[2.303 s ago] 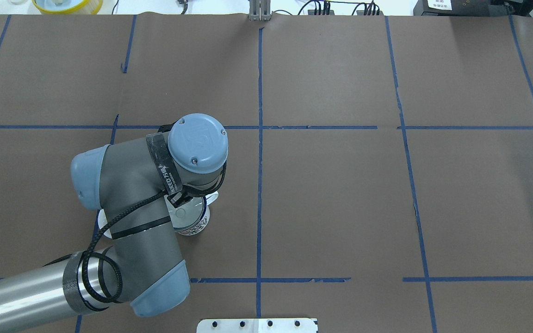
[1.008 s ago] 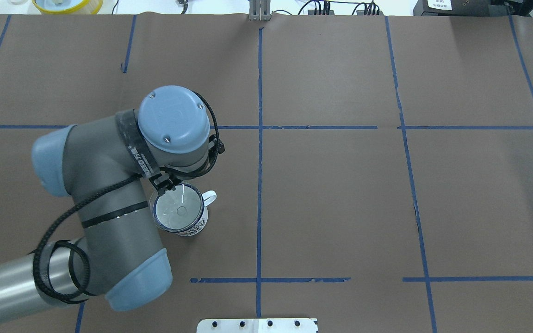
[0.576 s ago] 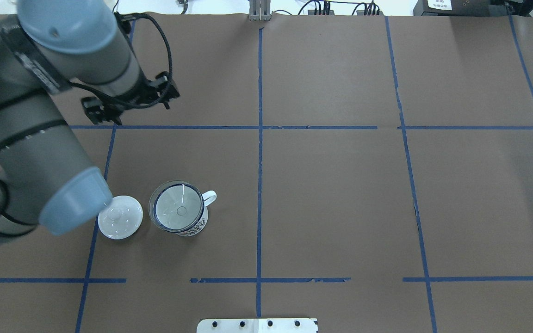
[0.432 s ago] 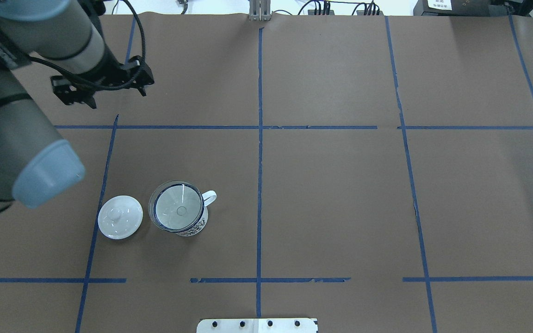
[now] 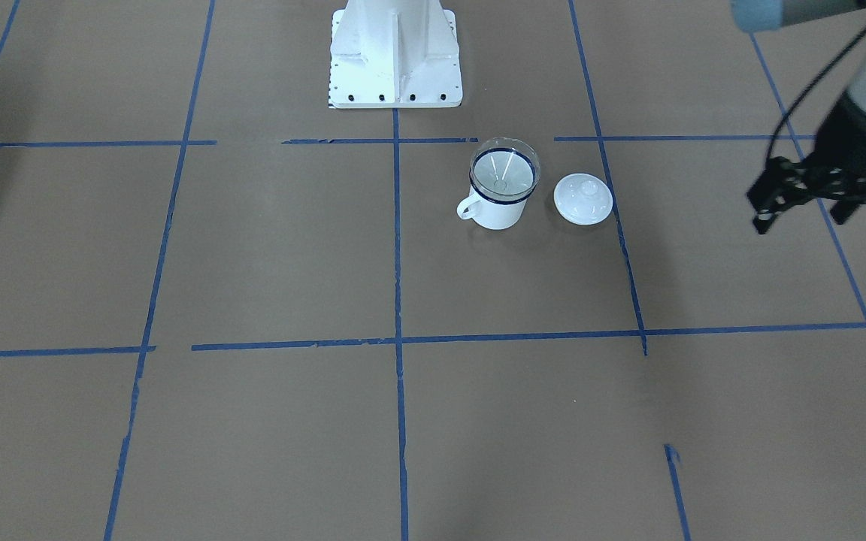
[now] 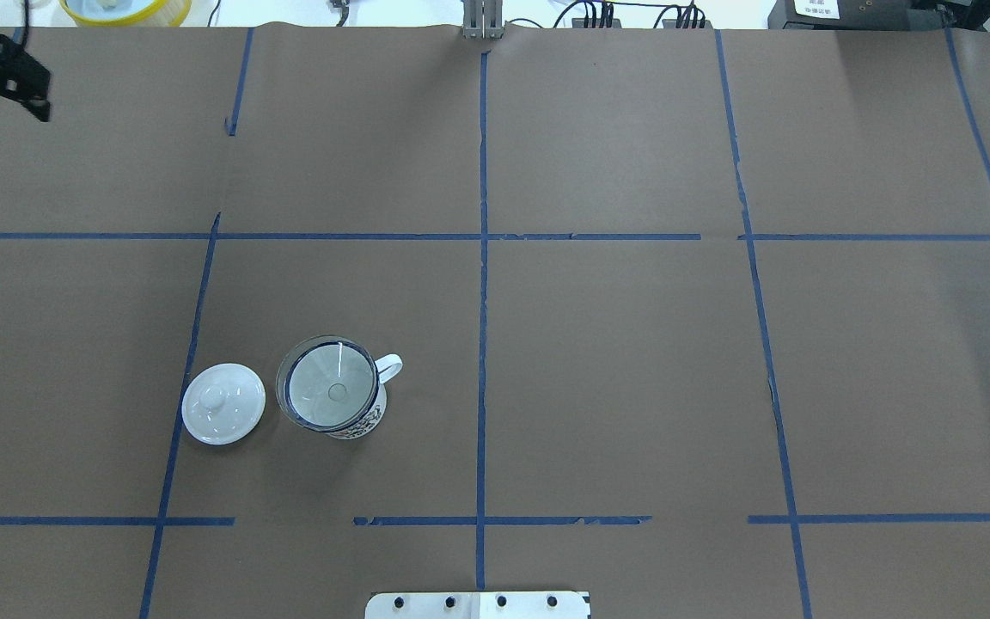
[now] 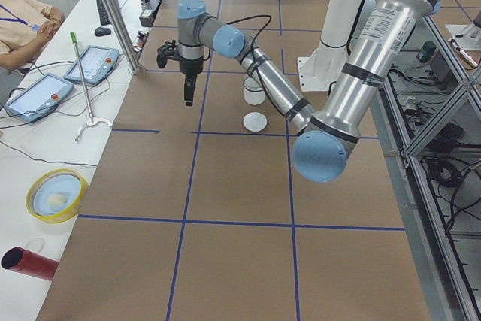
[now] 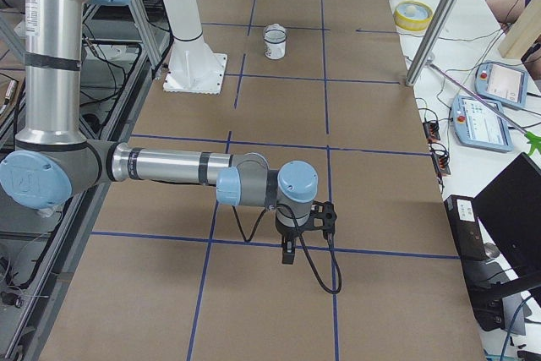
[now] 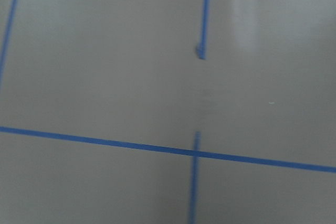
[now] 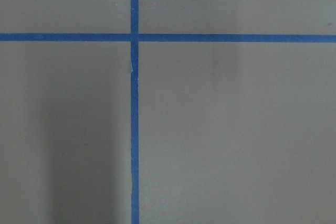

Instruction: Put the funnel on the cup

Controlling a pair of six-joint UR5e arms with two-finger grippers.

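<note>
Well, I read the placing as done: the clear ribbed plastic funnel sits spout-down in the white enamel cup, with the round knobbed lid just beside the cup. My left gripper hangs spread and empty, well away from the cup; the right gripper is open and empty too. Next I'd just confirm the funnel seats level.

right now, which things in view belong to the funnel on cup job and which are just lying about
Job in hand:
funnel, sitting in the cup's mouth
cup, upright on the brown mat

Lying about:
white knobbed lid, beside the cup, not touching it
yellow-rimmed dish, off the mat at the far edge
</note>
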